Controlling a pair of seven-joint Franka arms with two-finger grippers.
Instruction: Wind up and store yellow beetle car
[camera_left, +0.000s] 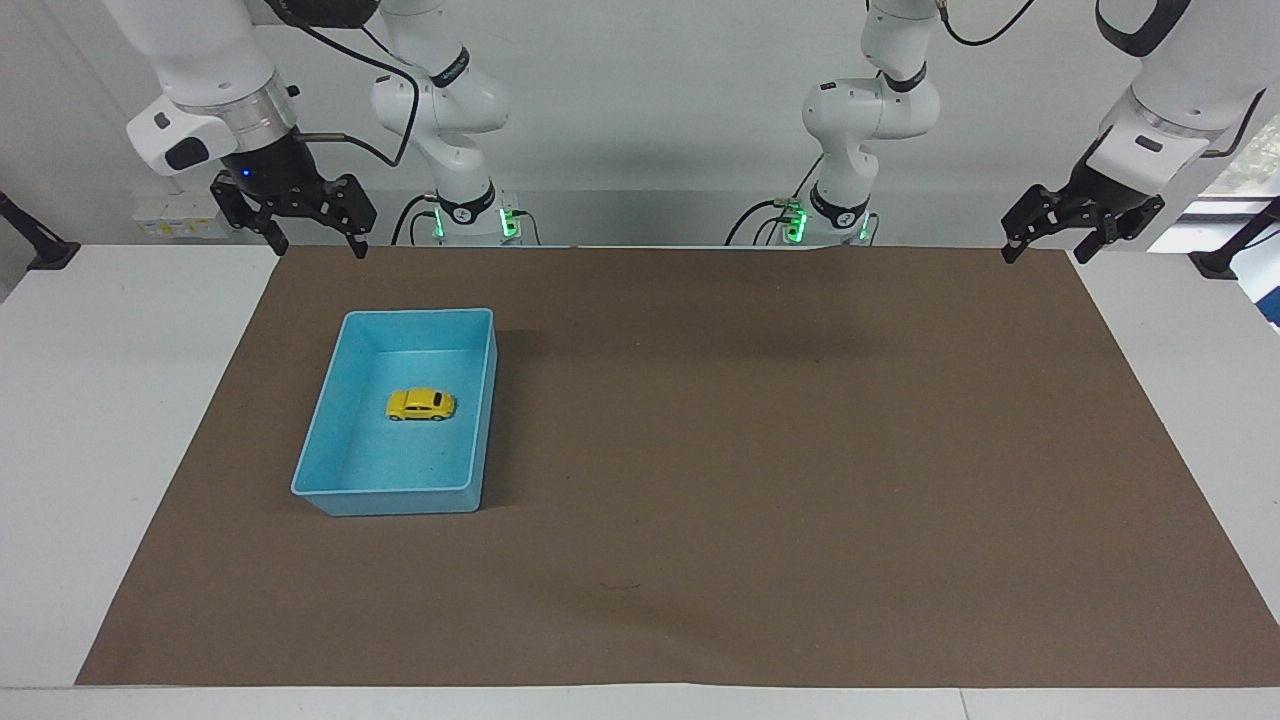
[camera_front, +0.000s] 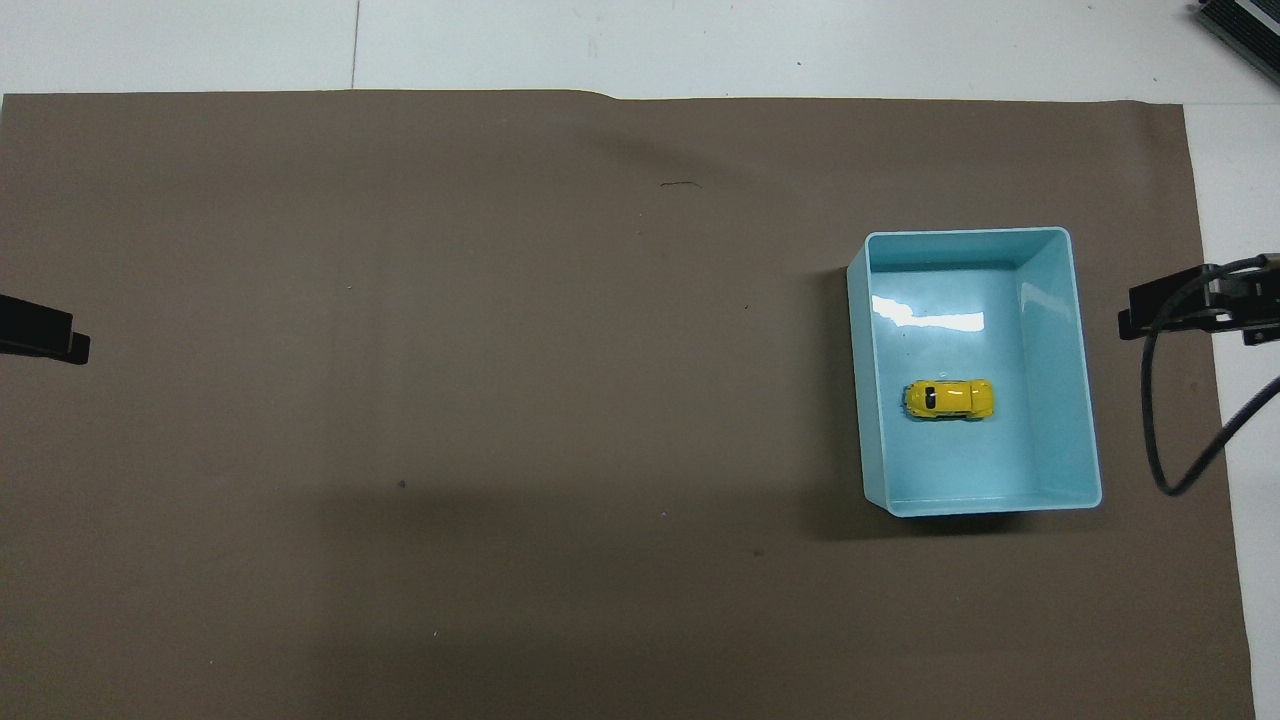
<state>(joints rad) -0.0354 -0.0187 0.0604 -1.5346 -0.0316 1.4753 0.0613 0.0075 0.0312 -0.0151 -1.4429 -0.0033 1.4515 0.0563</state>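
Item: yellow beetle car (camera_left: 421, 404), on its wheels inside the blue bin (camera_left: 345, 446); you may count storage done, winding probably too, though unverifiable. Right gripper (camera_left: 314, 242) and left gripper (camera_left: 1045, 247): fingers spread, empty, over the mat's (camera_left: 750, 450) side edges.

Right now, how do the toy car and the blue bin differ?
Colour: the toy car is bright yellow, the blue bin pale blue.
Size: the car is tiny, the bin far larger.
Shape: the car is rounded, the bin a rectangular open box.
Shared: the car sits inside the bin, both untouched.
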